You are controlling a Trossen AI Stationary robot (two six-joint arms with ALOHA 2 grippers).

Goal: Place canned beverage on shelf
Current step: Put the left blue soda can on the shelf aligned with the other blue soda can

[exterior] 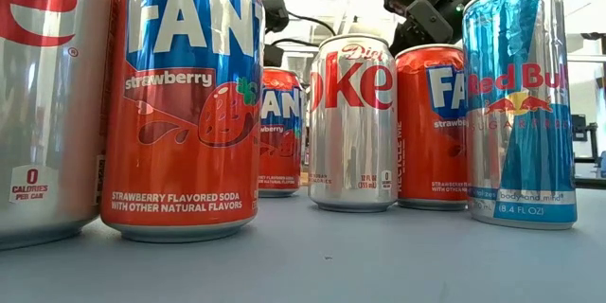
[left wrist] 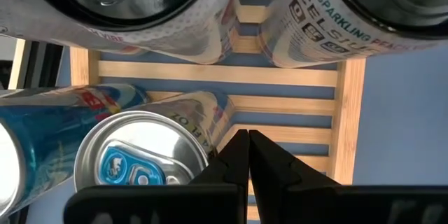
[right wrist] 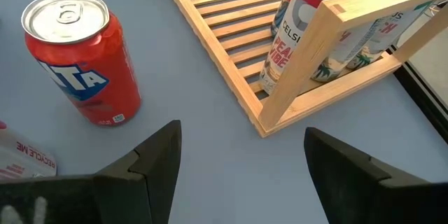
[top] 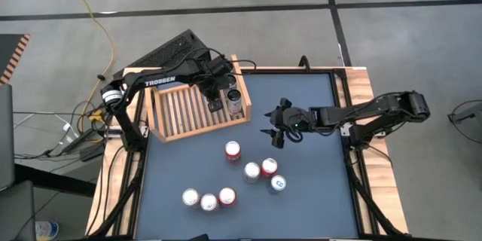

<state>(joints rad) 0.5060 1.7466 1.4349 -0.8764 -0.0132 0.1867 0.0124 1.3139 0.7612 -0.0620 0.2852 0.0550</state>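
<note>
Shelf [top: 194, 111]: light-wood slatted rack with raised side boards, at the surface's [top: 316, 196] far-left corner, long axis roughly left-right, slightly skewed. Slats mostly bare; cans [top: 235, 99] stand upright, bunched at its right end, probably three or four, hard to count from above. Left end effector [top: 219, 99] hovers over that end, fingers [left wrist: 238, 155] pressed together, gripping nothing. Right end effector [top: 276, 126] sits just right of the shelf's near-right corner, above the dark blue surface, fingers [right wrist: 157, 155] spread wide, empty. Red Fanta can [top: 233, 150] stands upright near that corner, long axis vertical, smooth aluminium cylinder, tab up. Six more upright cans farther toward the near edge: a trio [top: 264, 172] and a row of three [top: 208, 199]. Open room right of the shelf and along the surface's right side.
</note>
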